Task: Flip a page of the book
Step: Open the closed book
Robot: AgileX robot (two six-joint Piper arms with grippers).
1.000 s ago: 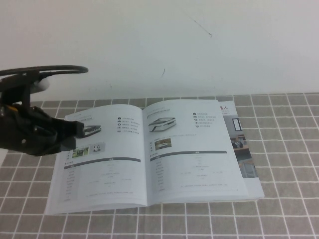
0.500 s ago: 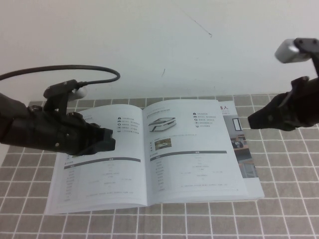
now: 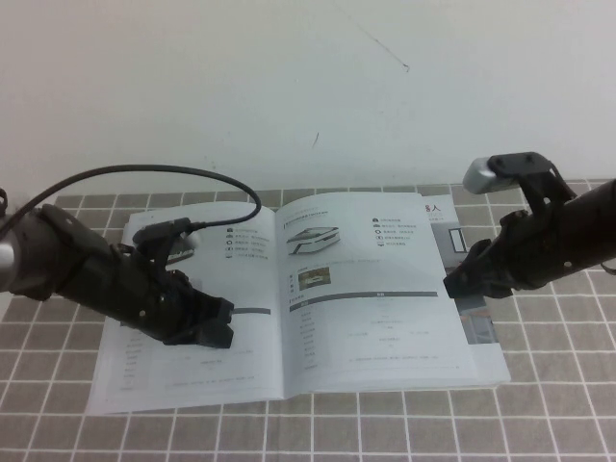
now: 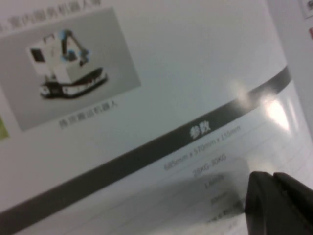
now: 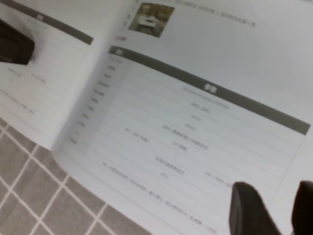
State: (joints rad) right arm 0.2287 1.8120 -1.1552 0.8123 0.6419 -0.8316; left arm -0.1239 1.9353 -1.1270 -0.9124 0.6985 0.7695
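Both claws now nearer the book (image 3: 298, 298)

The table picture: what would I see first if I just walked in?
A big open glossy white book lies on the grey tiled table. The black left gripper sits low over its left-hand sheet. The black right gripper, fingers apart, is at the outer edge of the right-hand page picturing a white boat-like vehicle.

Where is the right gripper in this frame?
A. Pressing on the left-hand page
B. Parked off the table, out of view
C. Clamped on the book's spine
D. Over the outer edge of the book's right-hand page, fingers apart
D: the right gripper hangs at the outer edge of the right-hand page of the book, and the right wrist view shows its fingers apart above the sheet.
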